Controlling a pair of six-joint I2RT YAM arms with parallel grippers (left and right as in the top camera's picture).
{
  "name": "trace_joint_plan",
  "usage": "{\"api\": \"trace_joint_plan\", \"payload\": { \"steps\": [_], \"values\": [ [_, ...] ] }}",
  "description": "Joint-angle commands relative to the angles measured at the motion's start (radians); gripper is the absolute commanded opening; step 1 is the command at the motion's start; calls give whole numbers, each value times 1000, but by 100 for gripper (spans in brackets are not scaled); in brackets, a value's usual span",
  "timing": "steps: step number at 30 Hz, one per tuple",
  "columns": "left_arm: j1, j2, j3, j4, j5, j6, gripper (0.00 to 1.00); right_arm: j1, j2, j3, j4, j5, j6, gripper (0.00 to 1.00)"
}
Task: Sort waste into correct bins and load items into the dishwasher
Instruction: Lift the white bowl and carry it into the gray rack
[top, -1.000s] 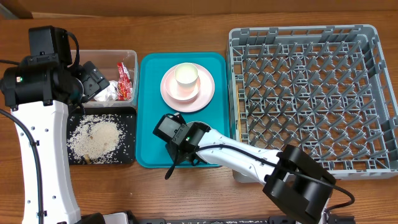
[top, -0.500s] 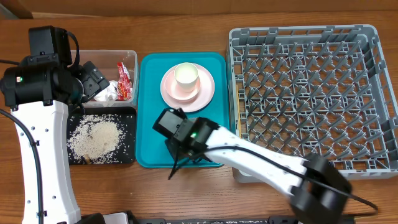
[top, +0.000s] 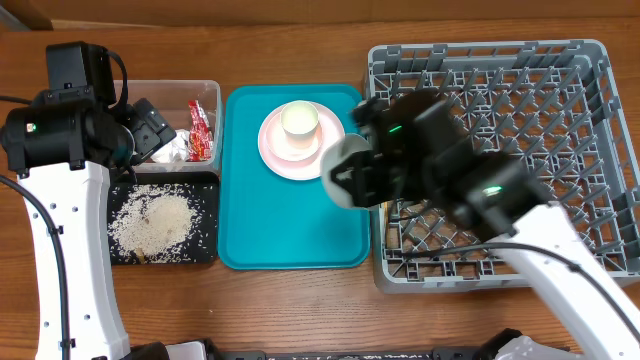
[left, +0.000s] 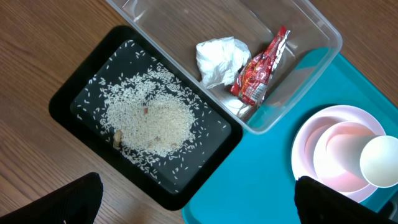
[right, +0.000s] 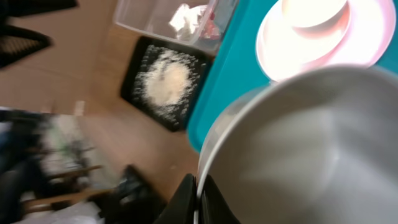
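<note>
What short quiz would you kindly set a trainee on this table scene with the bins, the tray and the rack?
1. True or false: the rice lies in the black tray.
2. What do the right fingers pinch? A. the plate B. a bowl C. the cup
3. Which two things lie in the clear tub?
Key: 1 true. 2 B, held by its rim. 3 the crumpled tissue and the red wrapper.
</note>
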Motion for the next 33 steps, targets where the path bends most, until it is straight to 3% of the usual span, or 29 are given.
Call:
{"api": "trace_joint_plan", "payload": {
  "steps": [1, 7, 11, 18, 33],
  "values": [
    [-1, 2, 2, 1, -3, 12, 100, -206, -58, 26, -67, -348, -129, 4],
    [-1, 2, 2, 1, -3, 12, 100, -542, -39, 18, -259, -634, -366, 4],
    [-1, 2, 2, 1, -3, 12, 100, -666, -29, -44, -340, -824, -524, 4],
    [-1, 2, 2, 1, -3, 12, 100, -681, -27, -209, -306, -1004, -611, 4],
    [-1, 2, 2, 1, -3, 12, 100, -681, -19, -583, 20, -1037, -610, 4]
  ]
}}
